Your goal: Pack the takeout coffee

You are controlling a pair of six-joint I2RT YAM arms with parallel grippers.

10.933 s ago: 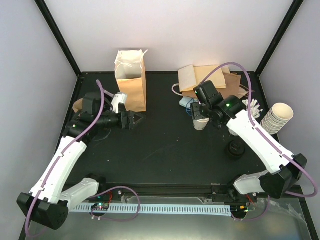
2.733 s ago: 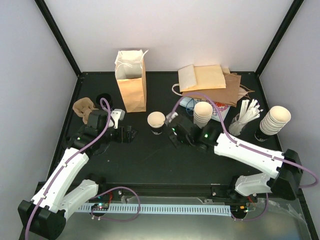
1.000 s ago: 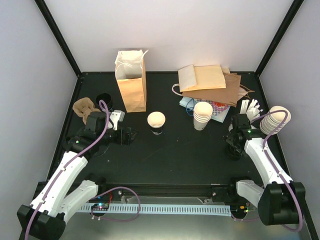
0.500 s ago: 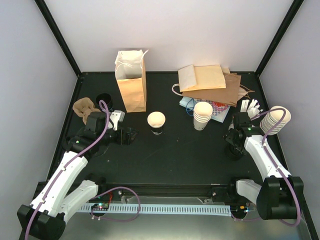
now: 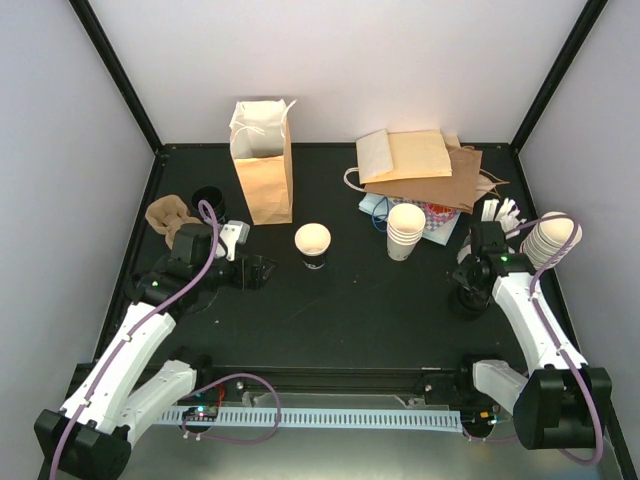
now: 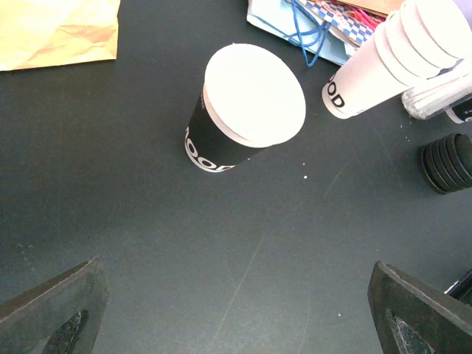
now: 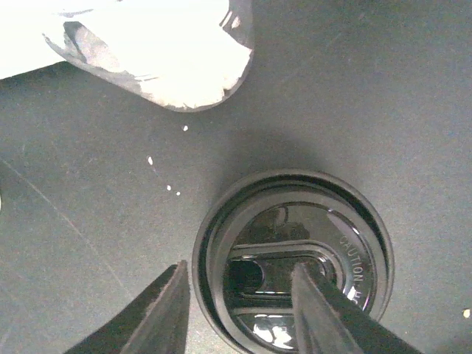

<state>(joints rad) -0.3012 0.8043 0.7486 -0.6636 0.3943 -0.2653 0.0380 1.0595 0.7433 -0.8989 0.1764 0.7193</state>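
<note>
Straddling black lid rim, seemingly ungripped: right tool

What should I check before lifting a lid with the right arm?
1. Right gripper placed on the lid stack: ok, one finger outside the rim, the other over the middle.
2. Firm hold on the rim: cannot tell.
3. Only the top one caught: cannot tell.
4. Cup upright, uncovered, standing free: ok.
5. Left gripper open and short of the cup: ok.
6. Bag upright, mouth open: ok.
</note>
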